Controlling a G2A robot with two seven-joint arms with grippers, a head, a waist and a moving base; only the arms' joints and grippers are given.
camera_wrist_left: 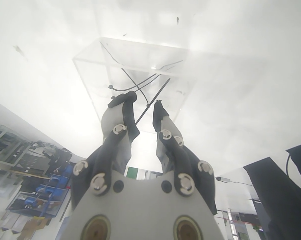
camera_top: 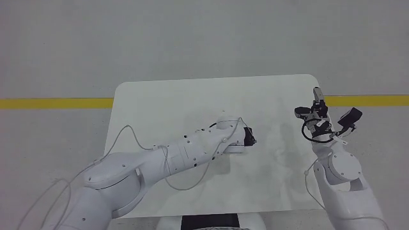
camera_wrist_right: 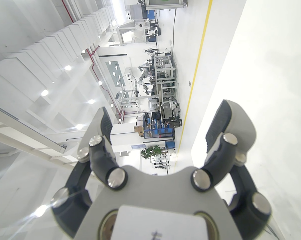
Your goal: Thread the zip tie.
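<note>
A black zip tie (camera_wrist_left: pixel 159 92) lies slanted inside a clear box (camera_wrist_left: pixel 140 43). Its pointed tail aims toward the box's far wall and its small square head sits lower down the strap. In the left wrist view the strap runs straight through the gap between the two dark fingertips of the left gripper (camera_wrist_left: pixel 144 99), and its lower end slips out of sight behind one finger. The fingers stand apart with the gap wider than the strap, so the gripper is released rather than clenched. I cannot tell whether either pad brushes the tie's head. More black zip ties (camera_wrist_left: pixel 136 86) lie crossed over one another in the same box, just beyond the fingertips, and their ends reach toward the far walls.

The top view gives the wider layout. The left gripper (camera_top: pixel 249 137) reaches in low over the middle of the white desk (camera_top: pixel 192 102), with its arm stretched across from the near left side. The right gripper (camera_top: pixel 317 96) is well apart from it, near the desk's right edge, raised and pointing away from the robot.

Its own wrist view shows the right gripper (camera_wrist_right: pixel 163 109) spread wide with nothing between the ribbed pads. It looks past the desk's edge to a yellow floor line (camera_wrist_right: pixel 199 51) and a hall of machinery beyond
</note>
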